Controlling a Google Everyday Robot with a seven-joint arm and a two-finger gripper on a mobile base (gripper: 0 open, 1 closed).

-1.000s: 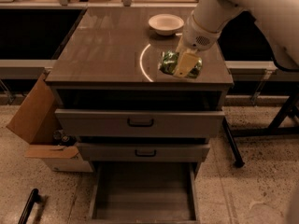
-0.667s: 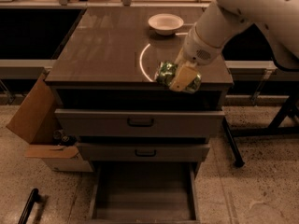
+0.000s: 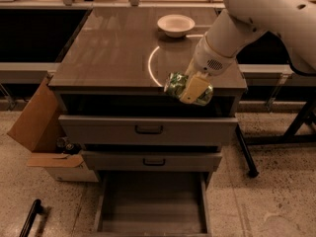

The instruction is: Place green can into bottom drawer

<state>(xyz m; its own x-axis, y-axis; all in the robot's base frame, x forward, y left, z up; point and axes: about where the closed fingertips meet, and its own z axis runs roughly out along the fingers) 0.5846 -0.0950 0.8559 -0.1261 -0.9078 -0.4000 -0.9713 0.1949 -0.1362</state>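
My gripper [image 3: 190,89] is shut on the green can [image 3: 177,85], a dented green and white can held on its side. It hangs in the air at the front edge of the cabinet top [image 3: 113,48], right of centre, above the drawer fronts. The bottom drawer [image 3: 153,211] is pulled open below, a wide shallow tray with a bare grey floor. The can is well above it.
A white bowl [image 3: 176,24] sits at the back of the cabinet top. Of the two upper drawers with black handles [image 3: 149,130], the top one is open and the other is shut. A cardboard box [image 3: 42,132] stands to the left of the cabinet. A black table leg [image 3: 245,149] stands to the right.
My gripper has carried the green can from over the cabinet top forward and down to its front edge, slightly leftward.
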